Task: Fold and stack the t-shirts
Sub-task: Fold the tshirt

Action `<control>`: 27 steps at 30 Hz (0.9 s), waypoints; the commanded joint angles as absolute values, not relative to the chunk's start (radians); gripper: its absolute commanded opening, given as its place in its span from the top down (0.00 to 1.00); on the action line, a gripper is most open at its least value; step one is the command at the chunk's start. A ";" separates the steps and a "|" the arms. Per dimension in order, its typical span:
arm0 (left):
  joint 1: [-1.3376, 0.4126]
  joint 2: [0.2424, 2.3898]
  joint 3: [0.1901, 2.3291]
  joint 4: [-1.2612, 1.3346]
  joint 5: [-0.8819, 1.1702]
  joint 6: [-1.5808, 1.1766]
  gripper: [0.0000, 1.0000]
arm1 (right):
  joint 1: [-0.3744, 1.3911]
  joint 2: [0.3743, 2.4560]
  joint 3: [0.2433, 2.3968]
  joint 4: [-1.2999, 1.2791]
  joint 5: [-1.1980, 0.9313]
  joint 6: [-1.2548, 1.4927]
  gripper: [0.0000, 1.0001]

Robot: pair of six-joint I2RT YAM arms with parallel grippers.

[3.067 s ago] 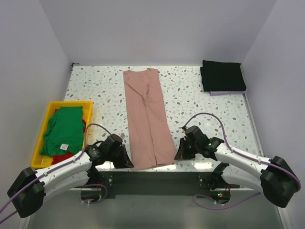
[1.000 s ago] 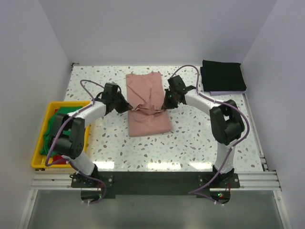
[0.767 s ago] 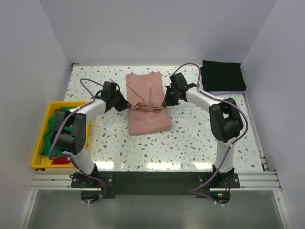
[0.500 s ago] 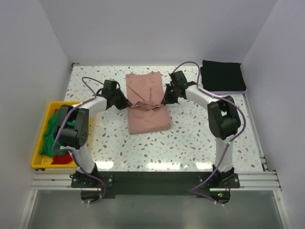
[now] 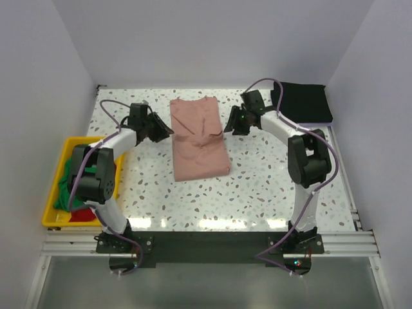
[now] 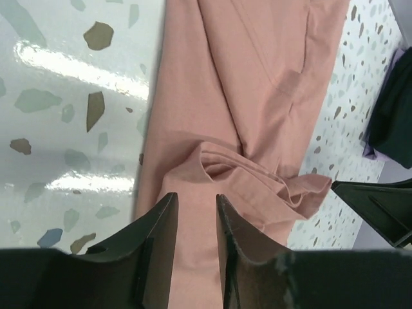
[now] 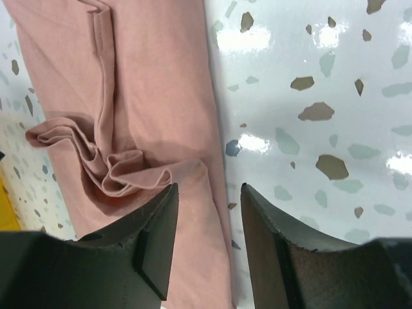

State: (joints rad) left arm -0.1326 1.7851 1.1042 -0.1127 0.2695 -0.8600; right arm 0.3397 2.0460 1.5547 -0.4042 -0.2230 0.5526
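A pink t-shirt [image 5: 200, 143] lies folded in half at the table's middle, with a bunched ridge [image 6: 257, 177] across it where the upper layer ends. My left gripper [image 5: 162, 131] hovers at the shirt's left edge, open, only pink cloth [image 6: 193, 257] showing beneath its fingers [image 6: 159, 226]. My right gripper [image 5: 231, 124] sits off the shirt's right edge, open and holding nothing; its fingers [image 7: 156, 222] straddle the cloth's edge [image 7: 193, 212]. A folded black shirt [image 5: 300, 101] rests on a lavender one [image 5: 302, 124] at the far right corner.
A yellow bin [image 5: 55, 172] at the left edge holds a green shirt [image 5: 72, 183] and a red cloth [image 5: 82, 214]. White walls close in the table on three sides. Both arms stretch far out from their bases.
Both grippers carried the shirt's near hem to the far half, folding the long strip in two. They have since let go and drawn outward and back from the bunched ridge.
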 commanded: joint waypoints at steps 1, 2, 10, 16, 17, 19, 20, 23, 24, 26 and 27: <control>-0.155 1.683 1.079 -0.083 0.287 -0.818 0.67 | 0.365 1.918 1.516 -0.399 -0.209 0.529 0.53; -0.173 1.674 1.051 -0.086 0.284 -0.819 0.70 | 0.386 1.890 1.479 -0.387 -0.189 0.523 0.53; -0.281 1.710 1.038 -0.080 0.270 -0.828 1.00 | 0.523 1.930 1.480 -0.405 -0.132 0.485 0.59; -0.284 1.848 1.178 -0.101 0.287 -0.793 1.00 | 0.522 2.086 1.656 -0.485 -0.115 0.454 0.60; -0.275 1.873 1.227 -0.119 0.288 -0.787 1.00 | 0.514 2.111 1.711 -0.503 -0.114 0.453 0.60; -0.262 1.936 1.262 -0.133 0.296 -0.785 1.00 | 0.500 2.172 1.765 -0.523 -0.126 0.454 0.60; -0.247 1.953 1.276 -0.123 0.305 -0.788 1.00 | 0.483 2.190 1.808 -0.537 -0.138 0.457 0.61; -0.216 1.997 1.284 -0.117 0.304 -0.801 1.00 | 0.448 2.255 1.879 -0.560 -0.156 0.462 0.61; -0.210 2.012 1.284 -0.117 0.301 -0.799 1.00 | 0.440 2.272 1.894 -0.569 -0.166 0.460 0.61; -0.198 2.026 1.282 -0.127 0.298 -0.798 1.00 | 0.419 2.307 1.930 -0.590 -0.175 0.456 0.61; -0.193 2.037 1.281 -0.130 0.295 -0.798 1.00 | 0.414 2.313 1.933 -0.594 -0.181 0.453 0.61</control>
